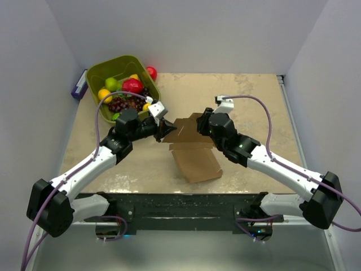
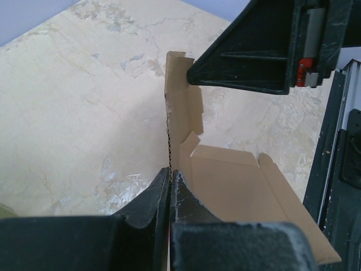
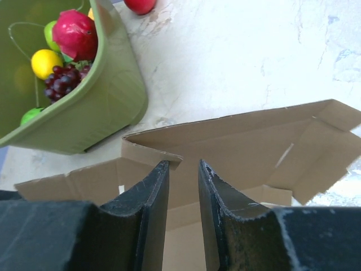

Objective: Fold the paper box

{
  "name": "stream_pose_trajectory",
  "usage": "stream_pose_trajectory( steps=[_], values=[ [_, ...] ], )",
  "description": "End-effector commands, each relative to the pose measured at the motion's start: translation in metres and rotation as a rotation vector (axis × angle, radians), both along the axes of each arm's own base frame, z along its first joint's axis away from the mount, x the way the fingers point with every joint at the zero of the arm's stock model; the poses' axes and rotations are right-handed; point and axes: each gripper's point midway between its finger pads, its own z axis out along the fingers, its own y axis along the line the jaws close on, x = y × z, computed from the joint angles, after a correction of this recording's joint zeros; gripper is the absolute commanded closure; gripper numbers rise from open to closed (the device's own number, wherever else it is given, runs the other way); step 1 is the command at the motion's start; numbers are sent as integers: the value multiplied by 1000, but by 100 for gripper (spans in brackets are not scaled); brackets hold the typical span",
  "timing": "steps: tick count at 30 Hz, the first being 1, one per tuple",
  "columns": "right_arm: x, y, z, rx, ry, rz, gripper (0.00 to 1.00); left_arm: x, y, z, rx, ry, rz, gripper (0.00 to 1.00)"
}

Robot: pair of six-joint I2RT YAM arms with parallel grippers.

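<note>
- Left gripper (image 2: pixel 169 172) fills the bottom of its wrist view. Its jaws are pressed shut on the corrugated edge of one panel of the paper box (image 2: pixel 237 180), holding the box up in the air by that panel.
- Mid-worktop, between the two arms and near the green bin (image 1: pixel 113 62), the paper box has its long plain panel hanging in the air toward the arm bases and its far panels partly raised.
- Right gripper (image 3: pixel 183 164) stands over those far panels, jaws a little apart, with nothing seen pinched between them. In the left wrist view one of its fingers touches the upright panel's top corner.
- The step looks like raising the walls. To do it well, the left gripper should hold its panel steady while the right gripper bends the neighbouring flap slowly along its crease; thin card probably buckles if pushed across it.
- Plain pale walls (image 1: pixel 186 34) close the space on three sides.
- Beige and marbled, the worktop (image 1: pixel 254 101) looks smooth, but the box is held above it.
- Grapes (image 1: pixel 121 103) and other fruit fill the green bin; a red fruit (image 1: pixel 152 72) lies just outside it.
</note>
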Motion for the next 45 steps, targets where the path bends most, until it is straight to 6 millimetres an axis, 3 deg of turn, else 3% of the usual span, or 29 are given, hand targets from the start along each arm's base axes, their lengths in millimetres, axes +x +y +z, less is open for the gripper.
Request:
stream_pose_trajectory(
  steps=[1,16,19,23,27,29,32,37,41,45],
  values=[
    [12,-6,6,-33,-49,-42,67,-18,-12,28,-56,-114,-121,100],
    [29,3,28,-49,-153,25,61,-33,-25,20,-47,-84,-232,100],
    [26,3,27,-52,-142,36,59,-18,-20,15,-26,-72,-135,100],
    [13,-3,12,-48,-90,49,53,24,6,4,31,-30,153,100],
    [-18,0,-7,-8,-16,153,37,35,13,-8,44,34,249,100],
    [-33,4,-22,14,29,191,35,35,12,-11,34,64,253,100],
    [-58,21,-30,55,60,272,34,31,4,-13,11,95,215,100],
    [-82,60,-35,65,69,391,34,23,-5,-13,-24,125,155,100],
    [-81,84,-37,57,63,442,35,19,-10,-10,-39,126,121,100],
    [-74,93,-52,18,84,429,36,18,-10,-9,-41,123,115,100]
  ],
)
